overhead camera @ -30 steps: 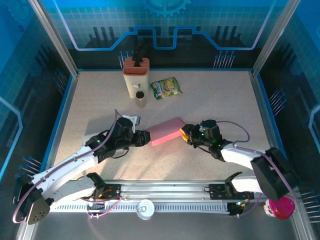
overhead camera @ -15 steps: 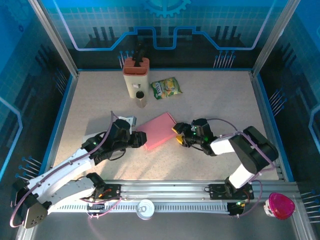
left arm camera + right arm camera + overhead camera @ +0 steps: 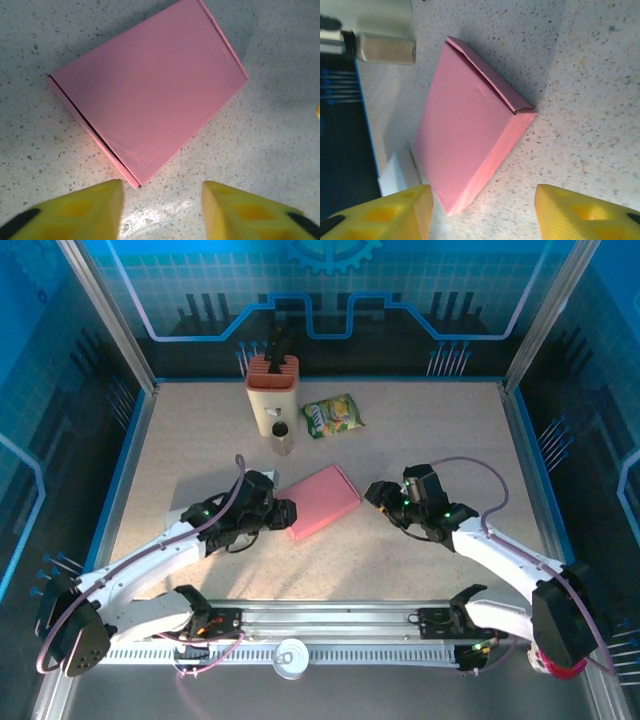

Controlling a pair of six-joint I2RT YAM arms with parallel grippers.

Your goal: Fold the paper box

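Flanking the closed pink box: left gripper and right gripper, jaws apart, both clear of it, likely because folding looks done.

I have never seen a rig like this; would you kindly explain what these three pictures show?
Two robot arms are bolted at the near edge of the table. The overhead picture looks down from behind them; the other two come from cameras on each wrist, with yellow fingers at the bottom. The left gripper and right gripper both stand open, holding nothing, either side of a pink box lying flat between them. At the back are a beige holder, a small jar and a green snack bag.
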